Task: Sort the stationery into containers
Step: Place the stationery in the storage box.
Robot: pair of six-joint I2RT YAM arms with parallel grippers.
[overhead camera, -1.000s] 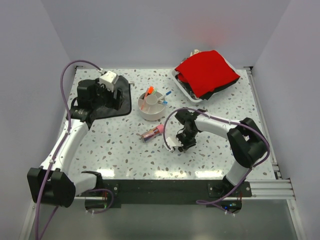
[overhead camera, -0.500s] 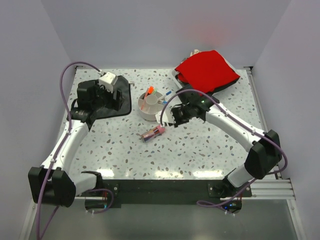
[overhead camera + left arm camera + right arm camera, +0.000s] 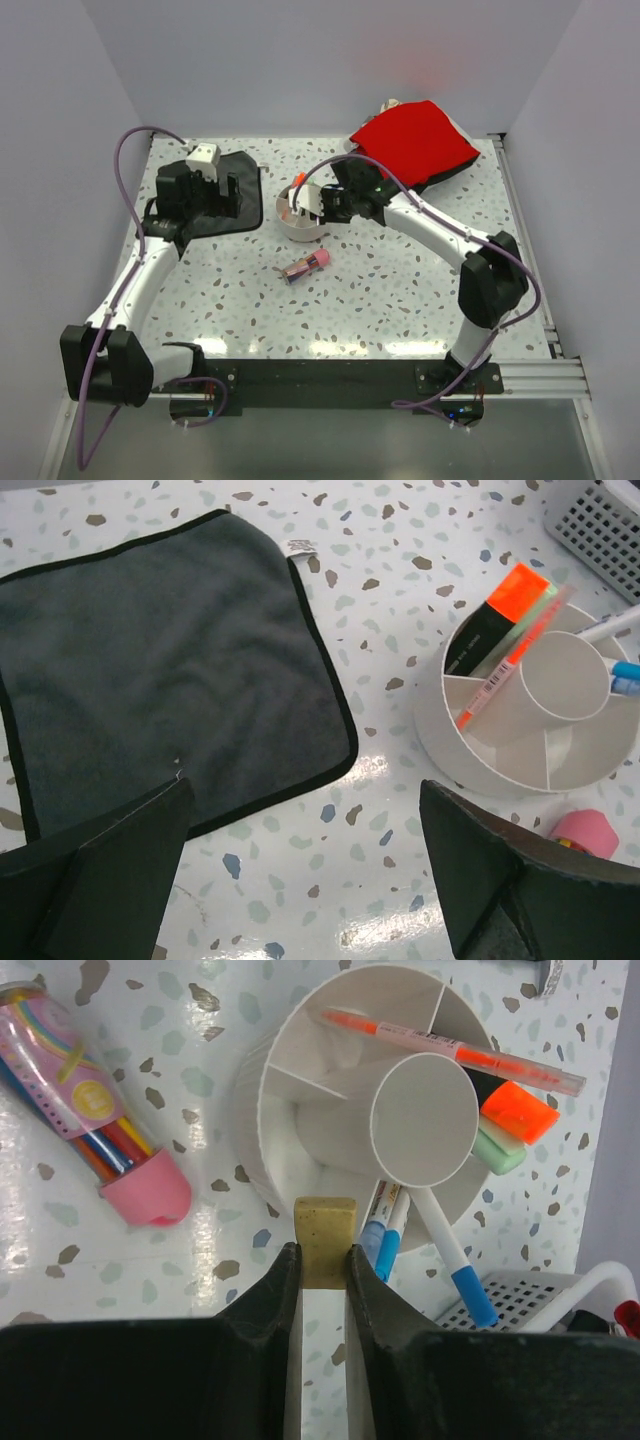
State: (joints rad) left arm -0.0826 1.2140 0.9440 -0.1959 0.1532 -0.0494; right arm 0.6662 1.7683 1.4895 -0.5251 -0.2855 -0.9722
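Pink-capped stick (image 3: pixel 95 1125) lay on the speckled desk (image 3: pixel 120 1270) just short of the divided bowl (image 3: pixel 262 1110), right fingers (image 3: pixel 270 1300) clamped on the tan eraser block (image 3: pixel 326 1230) at its rim, two blue-tipped pens (image 3: pixel 385 1230) alongside, orange highlighter (image 3: pixel 515 1112) and green highlighter (image 3: pixel 498 1150) stood inside, left fingers (image 3: pixel 110 870) spread wide above the black cloth (image 3: pixel 150 670).

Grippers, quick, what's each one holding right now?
Left gripper: open, holding nothing.
Right gripper: shut on the tan eraser, by the bowl.

Tan eraser (image 3: pixel 326 1225), off-white bowl (image 3: pixel 251 1125), grey-speckled white table (image 3: pixel 400 300)
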